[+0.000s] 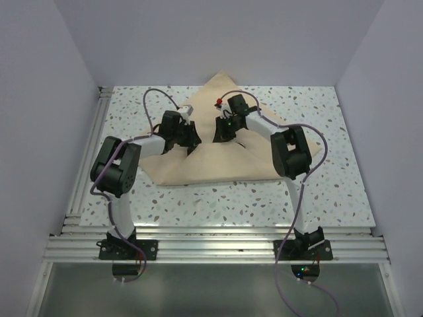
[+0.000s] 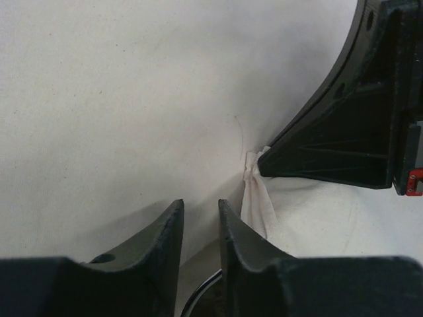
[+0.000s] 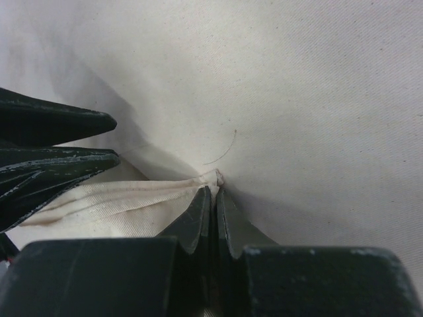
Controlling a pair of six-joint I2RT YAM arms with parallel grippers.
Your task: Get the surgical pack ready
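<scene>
The surgical pack's tan cloth wrap (image 1: pixel 218 165) lies spread on the table, one corner pointing to the far wall. My right gripper (image 1: pixel 222 134) is over its middle; in the right wrist view the gripper (image 3: pixel 213 190) is shut on a pinched fold of cloth (image 3: pixel 210 177). My left gripper (image 1: pixel 192 140) is close to its left, jaws a little apart with nothing between them (image 2: pixel 199 203). A bit of shiny steel rim (image 2: pixel 198 300) shows under the cloth edge below the left fingers. The packets are hidden.
The speckled table (image 1: pixel 264 198) is boxed in by white walls on the left, right and far sides. An aluminium rail (image 1: pixel 218 247) runs along the near edge by the arm bases. The two grippers sit only a few centimetres apart.
</scene>
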